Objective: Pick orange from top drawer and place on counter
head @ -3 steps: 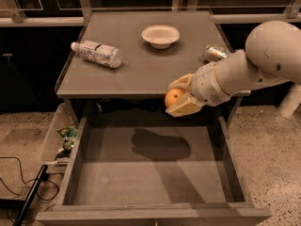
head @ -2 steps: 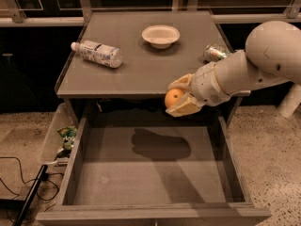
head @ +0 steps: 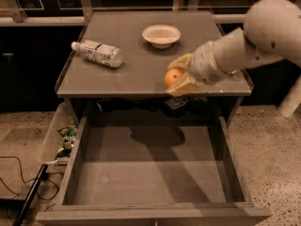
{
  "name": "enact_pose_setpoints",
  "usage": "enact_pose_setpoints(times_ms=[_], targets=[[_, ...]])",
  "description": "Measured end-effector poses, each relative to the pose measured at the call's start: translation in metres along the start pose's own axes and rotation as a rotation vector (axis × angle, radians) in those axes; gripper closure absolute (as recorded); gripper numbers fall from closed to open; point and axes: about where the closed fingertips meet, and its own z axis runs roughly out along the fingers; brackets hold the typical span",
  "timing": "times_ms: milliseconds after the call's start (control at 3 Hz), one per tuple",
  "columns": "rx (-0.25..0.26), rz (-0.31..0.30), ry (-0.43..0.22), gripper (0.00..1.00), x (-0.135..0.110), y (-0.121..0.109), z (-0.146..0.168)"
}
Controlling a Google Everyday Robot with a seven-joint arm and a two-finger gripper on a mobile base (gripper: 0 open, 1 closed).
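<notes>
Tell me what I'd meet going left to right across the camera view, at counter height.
Plastic bottle lying on the counter → orange held in the gripper over the counter's front edge → robot arm. The white bowl, farther back, overlaps the orange's span, so it is left out.

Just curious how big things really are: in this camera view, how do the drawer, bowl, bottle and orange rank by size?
1. top drawer, by far the largest.
2-3. plastic bottle and white bowl: too alike to rank.
4. orange, held in the gripper at the counter front edge.
</notes>
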Motion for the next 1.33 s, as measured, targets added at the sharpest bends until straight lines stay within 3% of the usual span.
enact_pose_setpoints(times_ms=[667, 1000, 1333], targets=[[0.074, -0.078, -0.166, 1.00, -0.031, -0.109, 0.011], [0.109, -0.032, -0.227, 1.00, -0.029, -0.142, 0.018], [0.106, 0.034, -0.222, 1.00, -0.019, -0.153, 0.028]])
